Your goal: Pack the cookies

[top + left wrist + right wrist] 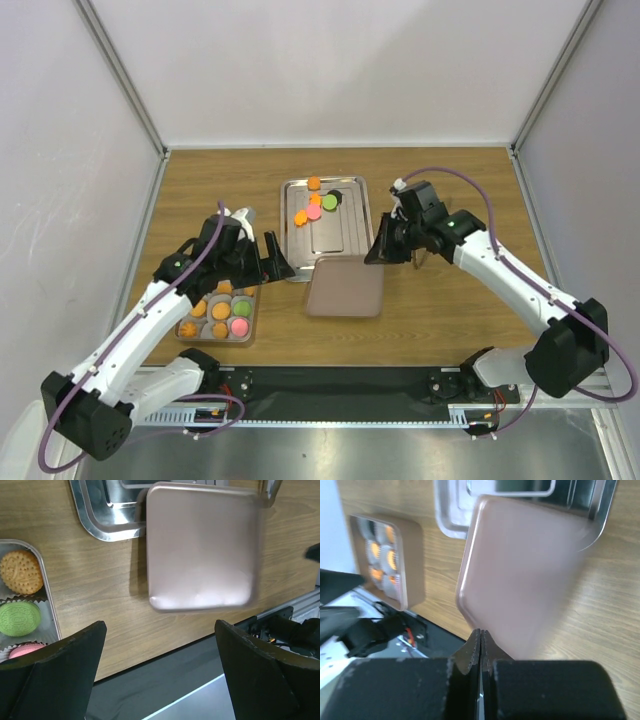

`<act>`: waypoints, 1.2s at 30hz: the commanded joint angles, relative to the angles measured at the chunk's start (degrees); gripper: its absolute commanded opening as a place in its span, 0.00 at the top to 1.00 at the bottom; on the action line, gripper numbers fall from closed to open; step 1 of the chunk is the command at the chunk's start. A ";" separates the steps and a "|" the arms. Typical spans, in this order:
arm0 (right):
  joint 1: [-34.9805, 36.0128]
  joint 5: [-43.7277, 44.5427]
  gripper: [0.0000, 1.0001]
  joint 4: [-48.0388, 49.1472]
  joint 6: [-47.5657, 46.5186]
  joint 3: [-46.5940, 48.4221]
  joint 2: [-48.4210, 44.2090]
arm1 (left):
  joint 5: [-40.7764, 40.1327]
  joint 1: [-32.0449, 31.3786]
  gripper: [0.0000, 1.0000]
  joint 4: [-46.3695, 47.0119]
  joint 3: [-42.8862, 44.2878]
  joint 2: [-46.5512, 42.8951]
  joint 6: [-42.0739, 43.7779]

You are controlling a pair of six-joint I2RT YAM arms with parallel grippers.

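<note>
A little bunch of cookies (318,203) lies loose at the far end of the steel tray (340,245). There are a few orange ones, a pink one, a green one and a black one, all close together. More cookies sit in the small box (413,565) on the left side of the table (450,180), each in a white paper cup (38,605). The left wrist view shows a tan-orange one, a green one and a bit of a pink one in a row. The left gripper (160,627) hangs over the far right corner of that box, between the box and the tray. Its two fingers are spread wide with nothing between them. The box cookies are just off to the side of one finger and do not touch it. The right gripper (481,639) is by the right rim of the tray, near the tray's front end. Its fingers are pressed tight together and hold nothing. The loose cookies are farther back on the tray, apart from it. A flat brown square (345,287) lies on the table in front of the tray, with its far edge on the tray's near rim. It sits between the two grippers, and the right gripper is above its far right corner.
</note>
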 commanded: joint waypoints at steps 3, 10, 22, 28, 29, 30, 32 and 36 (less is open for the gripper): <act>-1.71 -4.21 1.00 -0.77 0.44 4.64 -2.83 | 1.54 -1.43 0.04 5.75 -1.39 2.27 -1.56; -1.71 2.80 0.95 -4.90 -2.54 2.28 -3.88 | 1.63 -2.83 0.03 8.92 -1.48 4.21 -3.32; -2.32 19.67 0.68 5.45 -4.57 -14.34 -1.00 | 1.98 -3.10 0.03 9.54 -2.00 4.91 -2.88; -2.32 22.24 0.67 9.32 -5.62 -15.21 4.89 | 2.07 -3.10 0.03 9.01 -1.65 5.09 -2.27; -2.24 21.98 0.67 10.12 -5.71 -15.56 5.77 | 2.07 -3.10 0.03 9.10 -1.57 5.09 -2.27; -2.23 21.80 0.67 11.00 -5.54 -16.00 6.39 | 1.90 -3.01 0.03 9.10 -1.56 5.09 -2.27; -2.15 21.98 0.67 12.67 -5.45 -16.45 8.32 | 1.89 -3.10 0.03 9.28 -1.74 5.00 -2.35; -2.06 22.24 0.68 14.34 -5.36 -16.80 10.70 | 1.98 -3.10 0.03 9.89 -2.18 5.18 -2.27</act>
